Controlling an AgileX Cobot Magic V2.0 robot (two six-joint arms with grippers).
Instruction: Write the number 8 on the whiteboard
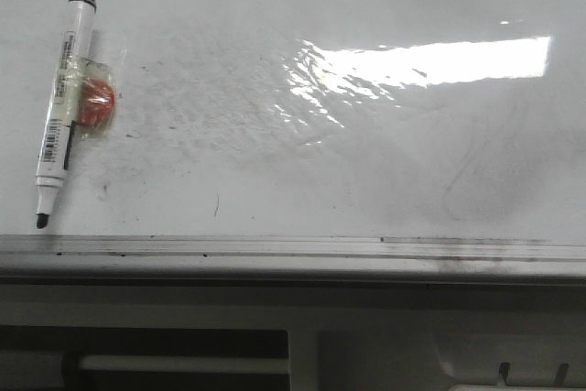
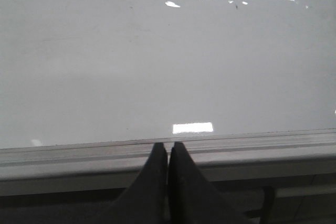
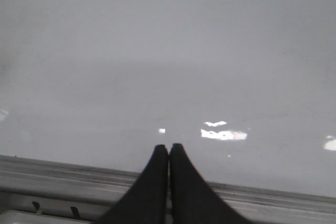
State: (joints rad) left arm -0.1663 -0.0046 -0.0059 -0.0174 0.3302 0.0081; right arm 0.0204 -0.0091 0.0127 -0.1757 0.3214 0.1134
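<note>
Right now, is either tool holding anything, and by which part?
Nothing is held. The left tool and right tool are both shut and empty at the whiteboard edge. The marker lies uncapped on the board.

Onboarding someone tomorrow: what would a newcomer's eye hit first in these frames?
First, the bright rectangular light glare on the right half of the large glossy white whiteboard. Next, the uncapped white marker with black tip lying at the board's left, an orange-red round piece taped to it. No number 8 is drawn yet, and both hands, left hand and right hand, sit shut over the silver rail.
</note>
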